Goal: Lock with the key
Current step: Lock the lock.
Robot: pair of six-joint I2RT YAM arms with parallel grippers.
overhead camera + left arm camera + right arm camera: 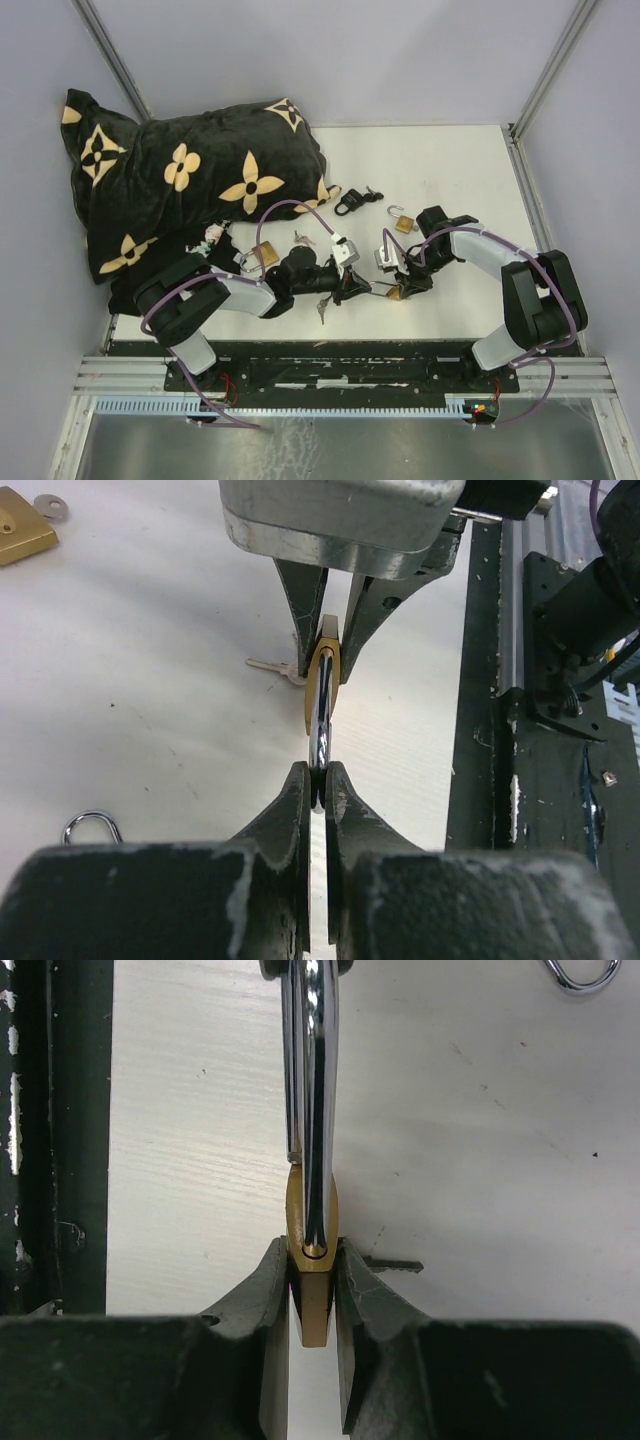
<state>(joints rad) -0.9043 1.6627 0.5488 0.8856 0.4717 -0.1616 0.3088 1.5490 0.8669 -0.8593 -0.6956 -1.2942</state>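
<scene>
A brass padlock point(312, 1310) with a chrome shackle point(310, 1090) hangs between my two grippers just above the white table. My right gripper point(312, 1260) is shut on the brass body point(322, 675). My left gripper point(320, 780) is shut on the top of the shackle point(320, 735), facing the right one. From above, the two grippers meet near the table's front, left gripper point(355, 285) and right gripper point(405, 282), with the padlock point(392, 293) between them. A small key point(395, 1265) lies on the table under the lock body; the same key point(265, 665) shows beyond it. I cannot tell whether it touches the lock.
Other padlocks lie around: a black one point(348, 203), a brass one point(402, 222), another brass one point(265, 255) and a silver one point(345, 250). Loose keys point(322, 308) sit near the left arm. A black flowered pillow point(190, 180) fills the back left. The black frame rail point(490, 730) runs close by.
</scene>
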